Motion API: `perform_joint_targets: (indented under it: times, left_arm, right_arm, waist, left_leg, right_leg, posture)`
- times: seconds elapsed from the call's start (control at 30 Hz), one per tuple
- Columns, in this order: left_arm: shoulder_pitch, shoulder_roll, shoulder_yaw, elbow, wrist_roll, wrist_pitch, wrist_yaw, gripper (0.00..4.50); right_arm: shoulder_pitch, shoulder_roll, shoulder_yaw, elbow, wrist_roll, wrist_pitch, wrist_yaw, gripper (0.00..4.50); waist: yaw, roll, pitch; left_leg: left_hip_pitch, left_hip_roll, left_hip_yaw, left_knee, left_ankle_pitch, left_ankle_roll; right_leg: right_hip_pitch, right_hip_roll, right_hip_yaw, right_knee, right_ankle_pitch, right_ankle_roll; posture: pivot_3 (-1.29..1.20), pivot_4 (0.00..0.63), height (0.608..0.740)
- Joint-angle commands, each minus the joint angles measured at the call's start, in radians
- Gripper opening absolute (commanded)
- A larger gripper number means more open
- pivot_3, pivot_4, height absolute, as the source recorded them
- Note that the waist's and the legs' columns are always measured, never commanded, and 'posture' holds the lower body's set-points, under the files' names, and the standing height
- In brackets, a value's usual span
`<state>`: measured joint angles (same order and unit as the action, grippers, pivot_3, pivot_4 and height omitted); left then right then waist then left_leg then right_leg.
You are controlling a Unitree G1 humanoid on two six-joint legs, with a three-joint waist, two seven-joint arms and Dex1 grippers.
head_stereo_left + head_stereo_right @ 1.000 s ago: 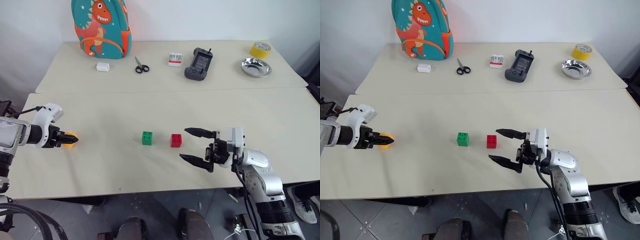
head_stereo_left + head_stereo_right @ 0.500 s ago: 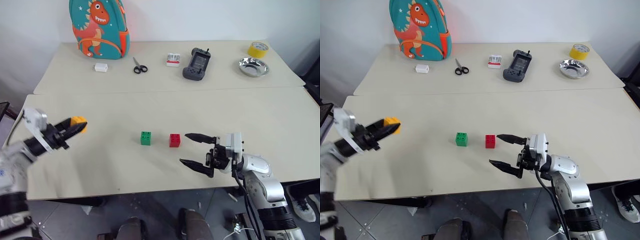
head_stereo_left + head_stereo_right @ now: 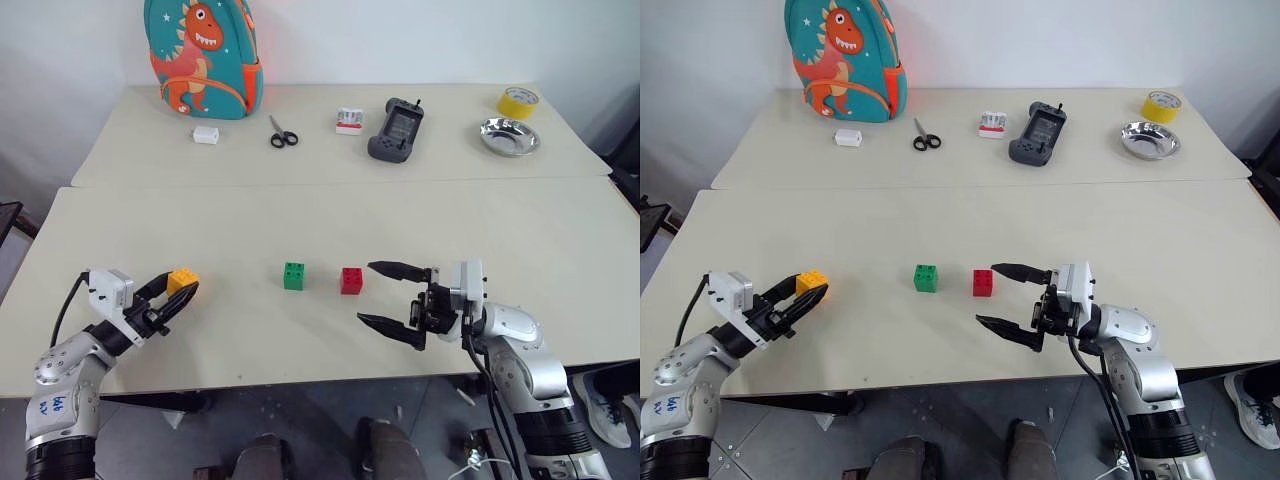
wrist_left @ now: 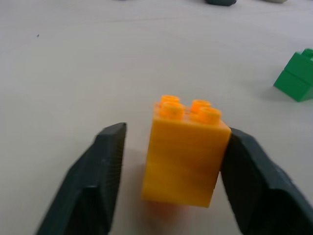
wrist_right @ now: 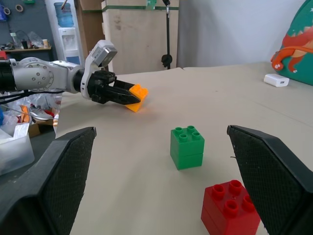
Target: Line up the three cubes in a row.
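Yellow-orange studded plastic cube (image 4: 186,151) now sits between the left gripper (image 3: 172,297)'s loosening fingers, down near the table, left of the green studded cube (image 3: 294,275) and red studded cube (image 3: 352,280); right gripper (image 3: 390,297) gapes wide, empty. Row nearly set.

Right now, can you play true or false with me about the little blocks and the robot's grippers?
1. The green block and the red block sit next to each other on the table. True.
2. The orange block is lined up touching the green one. False: it is far off to the side, between the fingers of the left gripper.
3. The right gripper is holding the red block. False: its fingers are spread wide and hold nothing; the red block stands just beside it.
4. A dinosaur backpack stands at the far end. True.
5. The scissors lie inside the metal bowl. False: they lie on the table, near the backpack.
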<state>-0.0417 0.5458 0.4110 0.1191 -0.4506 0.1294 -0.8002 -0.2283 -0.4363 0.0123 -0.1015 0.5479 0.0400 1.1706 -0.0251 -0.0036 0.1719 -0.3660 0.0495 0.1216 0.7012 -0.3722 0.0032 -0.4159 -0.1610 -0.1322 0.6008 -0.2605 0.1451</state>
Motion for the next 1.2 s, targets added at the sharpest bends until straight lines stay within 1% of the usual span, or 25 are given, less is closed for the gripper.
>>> perform_joint_targets:
  times: [0.03,0.1,0.27,0.4,0.47,0.63,0.73,1.0,1.1,1.17,1.2]
  left_arm:
    - [0.013,0.016,0.004,-0.021,0.003,-0.015,0.002,3.95]
    - [0.027,0.019,0.01,-0.033,-0.002,-0.009,-0.001,4.49]
    - [0.057,0.05,0.037,-0.057,-0.016,-0.019,-0.023,4.49]
    - [0.072,0.109,0.085,-0.07,-0.048,-0.005,-0.06,4.49]
    - [0.08,0.121,0.091,-0.062,-0.051,-0.005,-0.066,4.49]
    - [0.05,0.084,0.042,-0.009,-0.02,-0.058,-0.072,4.49]
    - [0.033,0.052,0.004,0.022,0.004,-0.105,-0.075,3.87]
    - [0.024,0.073,-0.021,0.064,0.008,-0.133,-0.121,1.5]
    - [-0.003,0.125,-0.074,0.047,-0.006,-0.09,-0.225,1.52]
    - [-0.058,0.154,-0.126,0.05,0.003,-0.089,-0.294,1.52]
    - [-0.108,0.164,-0.162,0.068,0.018,-0.102,-0.333,1.52]
  right_arm:
    - [-0.009,-0.001,-0.013,-0.008,0.004,-0.022,0.004,4.5]
    - [-0.008,0.0,-0.013,-0.006,0.003,-0.025,0.004,4.5]
    - [-0.003,-0.003,-0.013,-0.009,0.002,-0.028,0.002,4.5]
    - [0.007,-0.011,-0.018,-0.012,0.006,-0.03,0.008,4.5]
    - [0.011,-0.02,-0.025,-0.012,0.01,-0.034,0.018,4.5]
    - [-0.01,-0.05,-0.034,0.014,0.017,-0.031,0.054,4.5]
    - [-0.037,-0.058,-0.038,0.031,0.017,-0.033,0.074,4.5]
    - [-0.036,-0.07,-0.053,0.032,0.016,-0.036,0.08,4.5]
    - [-0.019,-0.08,-0.066,0.014,0.018,-0.032,0.07,4.5]
    - [-0.01,-0.096,-0.079,0.004,0.022,-0.026,0.069,4.5]
    - [-0.004,-0.107,-0.087,0.003,0.023,-0.023,0.072,4.5]
  waist:
    - [0.0,0.0,0.0]
    - [-0.001,0.0,0.0]
    - [-0.002,0.0,0.0]
    - [-0.001,0.0,0.0]
    - [-0.001,0.0,0.0]
    - [0.0,0.0,0.0]
    - [-0.002,0.0,0.0]
    - [-0.002,0.0,0.0]
    - [0.002,0.0,0.0]
    - [0.007,0.0,0.0]
    - [0.015,0.0,0.0]
  left_leg:
    - [0.0,0.0,0.0,0.0,0.0,0.0]
    - [0.0,0.0,0.0,0.0,0.0,0.0]
    - [0.0,0.0,0.0,-0.001,0.0,0.0]
    - [0.0,0.0,0.0,0.0,0.0,0.0]
    - [0.0,0.0,0.0,-0.001,0.0,0.0]
    - [0.0,0.0,0.0,-0.001,0.0,0.0]
    - [0.0,0.0,0.0,-0.001,0.0,0.0]
    - [0.0,0.0,0.0,-0.001,0.0,0.0]
    - [0.0,0.0,0.0,-0.001,0.0,0.0]
    - [0.0,0.0,0.0,-0.001,0.0,0.0]
    - [0.0,0.0,0.001,-0.001,0.0,0.0]
  right_leg:
    - [0.0,0.0,0.0,0.0,0.0,0.0]
    - [0.0,0.0,0.0,0.0,0.0,0.0]
    - [0.0,0.0,0.0,0.0,0.0,0.0]
    - [0.0,0.0,0.0,0.0,0.0,0.0]
    - [0.0,0.0,0.0,0.0,0.0,0.0]
    - [0.0,0.0,0.0,0.0,0.0,0.0]
    - [0.0,0.0,0.0,0.0,0.0,0.0]
    - [0.0,0.0,0.0,0.0,0.0,0.0]
    - [0.0,0.0,-0.001,0.0,0.0,0.0]
    - [0.0,0.0,-0.001,-0.001,0.0,0.0]
    - [0.0,0.0,0.0,-0.001,0.0,0.0]
  posture:
    - [0.0,0.15,0.74]
    - [0.0,0.15,0.74]
    - [0.0,0.15,0.74]
    - [0.0,0.15,0.74]
    - [0.0,0.15,0.74]
    - [0.0,0.15,0.74]
    - [0.0,0.15,0.74]
    - [0.0,0.15,0.74]
    - [0.0,0.15,0.74]
    - [0.0,0.15,0.74]
    - [0.0,0.15,0.74]
